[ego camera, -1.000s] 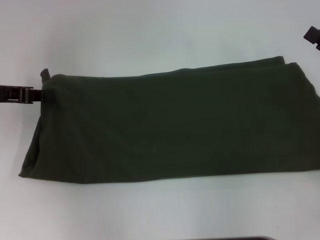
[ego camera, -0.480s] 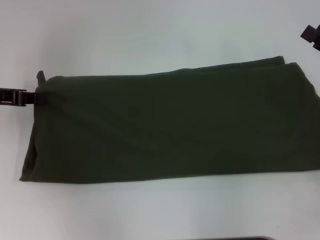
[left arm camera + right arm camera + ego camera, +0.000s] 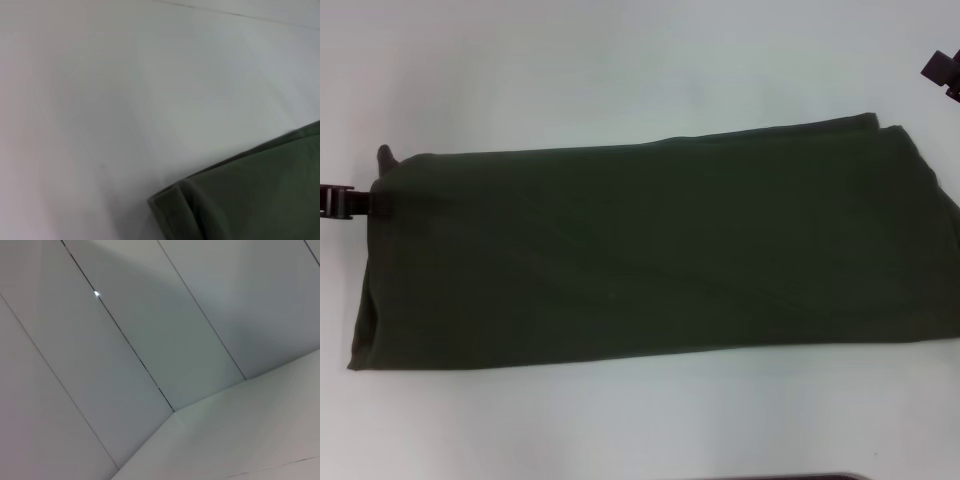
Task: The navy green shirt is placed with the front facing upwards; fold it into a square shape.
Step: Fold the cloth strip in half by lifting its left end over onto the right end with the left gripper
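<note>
Gripping the shirt's far-left corner, my left gripper [image 3: 368,203] sits at 9 o'clock in the head view, seemingly pinched on the cloth's edge, though the contact is hard to make out. The navy green shirt [image 3: 650,250] lies as 1 long band on the white table [image 3: 620,60], its long axis running 9 to 3 o'clock, its right end cut off by the frame. My right gripper [image 3: 942,72] is parked at 2 o'clock, mostly out of view, its opening impossible to judge.
</note>
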`<act>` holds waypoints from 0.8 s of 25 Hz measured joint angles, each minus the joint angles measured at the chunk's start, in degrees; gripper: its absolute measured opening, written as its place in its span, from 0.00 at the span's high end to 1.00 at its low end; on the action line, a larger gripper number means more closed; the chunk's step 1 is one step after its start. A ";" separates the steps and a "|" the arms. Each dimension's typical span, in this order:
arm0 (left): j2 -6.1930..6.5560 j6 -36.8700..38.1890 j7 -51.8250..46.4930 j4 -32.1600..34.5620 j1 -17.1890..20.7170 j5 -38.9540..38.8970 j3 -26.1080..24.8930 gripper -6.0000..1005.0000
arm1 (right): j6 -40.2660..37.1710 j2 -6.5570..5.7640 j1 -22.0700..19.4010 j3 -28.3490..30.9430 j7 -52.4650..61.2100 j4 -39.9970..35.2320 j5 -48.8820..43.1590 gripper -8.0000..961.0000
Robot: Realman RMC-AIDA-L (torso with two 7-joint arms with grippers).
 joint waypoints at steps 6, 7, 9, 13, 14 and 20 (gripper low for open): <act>0.76 0.68 0.71 -0.01 0.06 0.37 -1.59 1.00 | 0.03 0.02 0.07 0.00 0.14 0.00 0.00 0.06; 0.89 0.77 0.74 -0.01 0.07 0.66 -1.88 1.00 | 0.03 0.02 0.08 0.00 0.14 0.00 0.00 0.06; 1.18 1.01 0.93 -0.02 0.07 1.44 -2.66 1.00 | 0.03 0.02 0.08 0.00 0.14 0.00 0.00 0.06; 1.63 1.23 1.34 -0.01 -0.20 3.25 -3.91 1.00 | 0.03 0.03 0.09 0.00 0.13 0.00 0.00 0.06; 1.70 1.33 1.41 -0.01 -0.29 3.61 -4.10 1.00 | 0.02 0.02 0.09 0.00 0.13 0.00 0.00 0.06; 2.35 1.89 1.95 0.26 -0.65 5.89 -5.92 1.00 | -0.05 0.01 0.08 0.00 0.15 0.00 0.00 0.06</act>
